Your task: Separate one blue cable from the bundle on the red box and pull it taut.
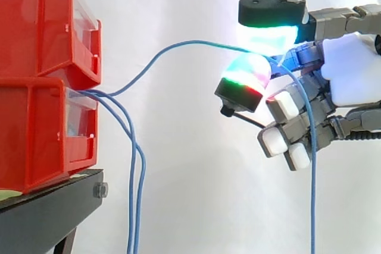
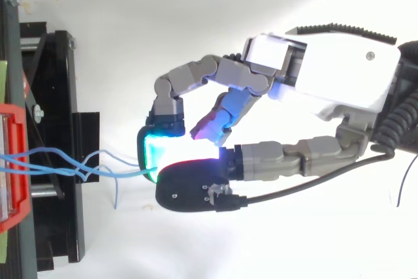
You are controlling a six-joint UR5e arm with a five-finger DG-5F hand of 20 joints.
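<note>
Side view shows me the hand [image 1: 351, 75] at the right, with two of its glowing pads [image 1: 244, 78] pressed together on one blue cable [image 1: 178, 46]. The remaining fingers are curled below and hold nothing that I can see. This cable leaves the front of the lower red box [image 1: 36, 135] at the left, rises in a soft bow toward the hand and passes through the pinch. Its free part then falls straight down in front of the curled fingers. The two other cables [image 1: 134, 194] of the bundle drop from the same opening, well apart from the hand, so I judge the separating as done.

From the top view the same relation is clear. The red box [image 2: 13, 161] is at the left edge, the hand [image 2: 339, 76] comes in from the right, and the pinched cable [image 2: 130, 172] runs almost straight between them. Near the box the strands cross each other, and I cannot tell how they are tangled there.

Because of the bow, the cable is not yet taut. In my judgement the next move must go directly away from the box, along the cable's own axis, toward the right of the side view. The risk is that the cable slips through the pads, or that the crossing drags the other cables along.
</note>
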